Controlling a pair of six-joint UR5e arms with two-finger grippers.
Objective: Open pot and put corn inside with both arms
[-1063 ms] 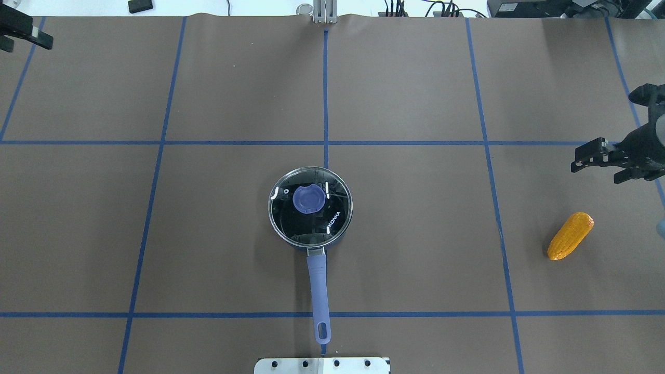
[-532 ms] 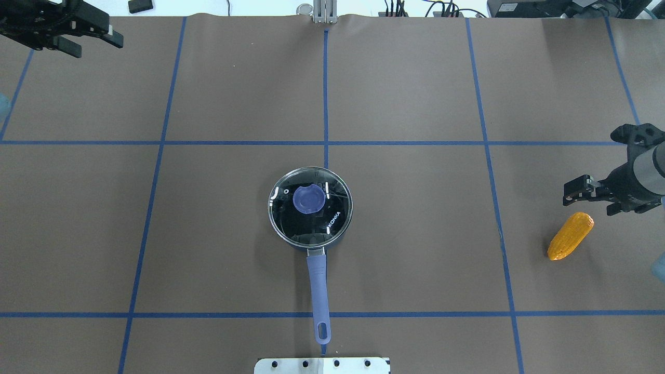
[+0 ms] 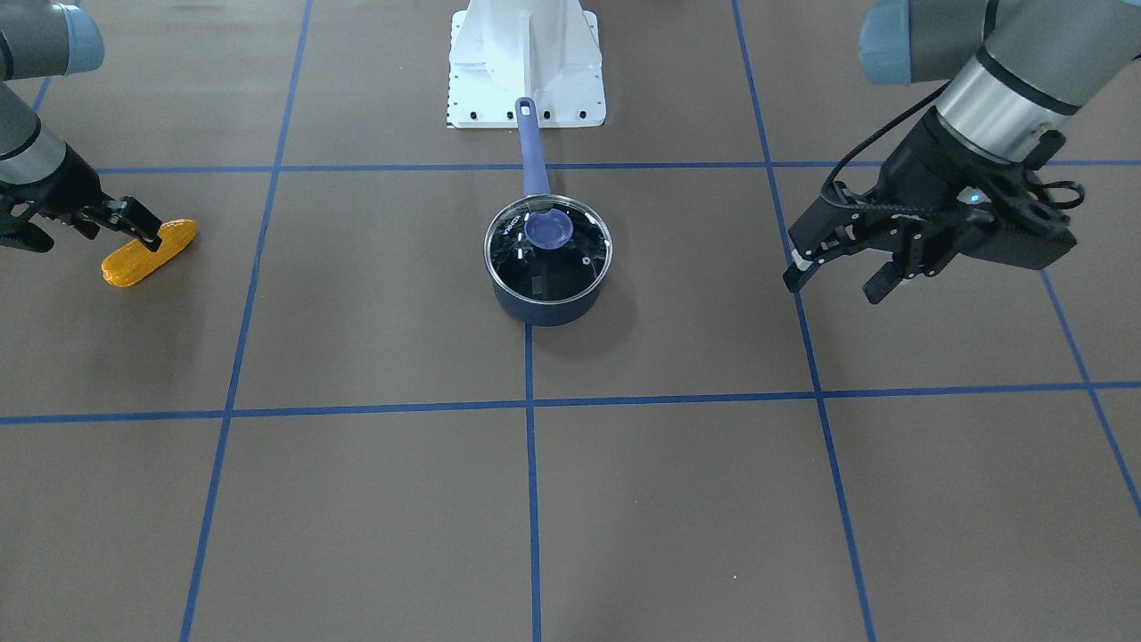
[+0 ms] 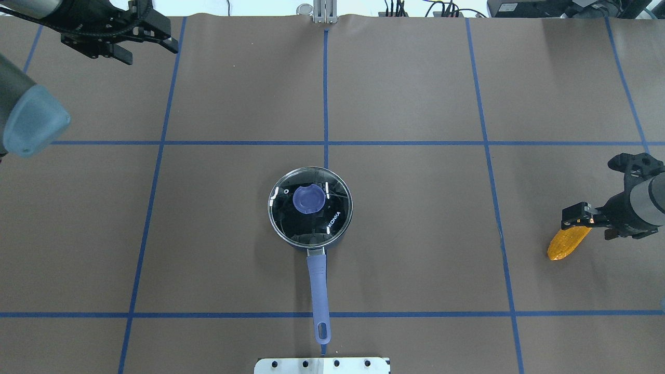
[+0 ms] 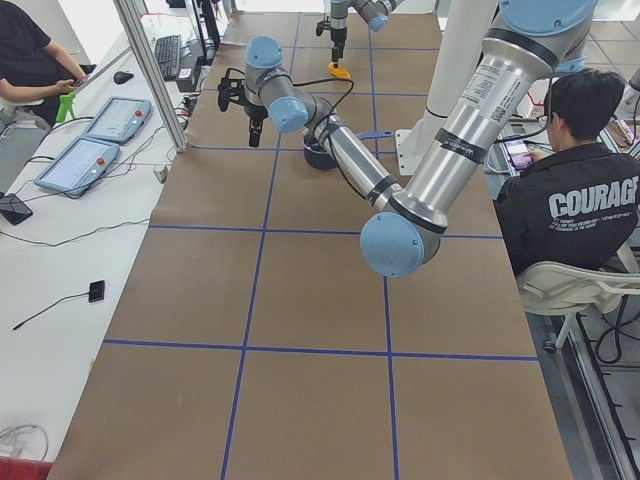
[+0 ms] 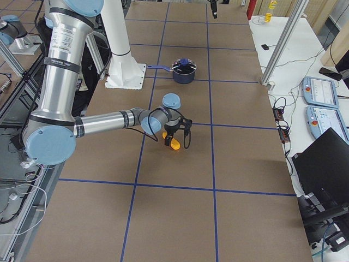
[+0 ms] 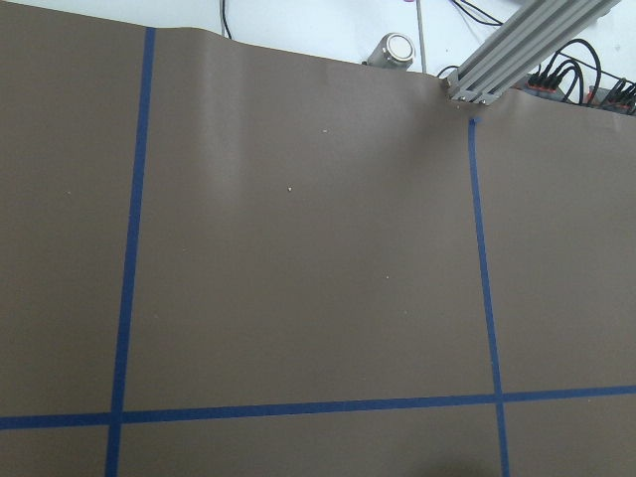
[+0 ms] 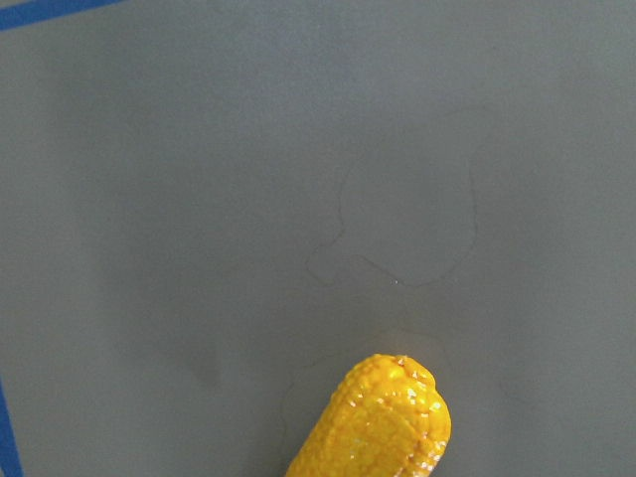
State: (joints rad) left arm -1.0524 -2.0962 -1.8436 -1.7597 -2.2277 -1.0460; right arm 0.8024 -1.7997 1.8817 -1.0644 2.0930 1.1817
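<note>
At the bottom centre of the overhead view, a white base plate, cut by the frame's lower edge. Just above it and apart from it, the holed end of the pot handle. Further up, mid-frame, the pot's bowl, closed by a glass lid with a blue knob. Wide brown tabletop between pot and either side edge, crossed by blue tape lines. At the right edge, mid-height, the corn, lying aslant, well apart from the pot. Over its upper, thick end, the right arm, jaws spread, gripping nothing; touching the cob or not, cannot tell. In the far upper left corner, near the tabletop's far edge, the left arm, jaws released and empty.
</note>
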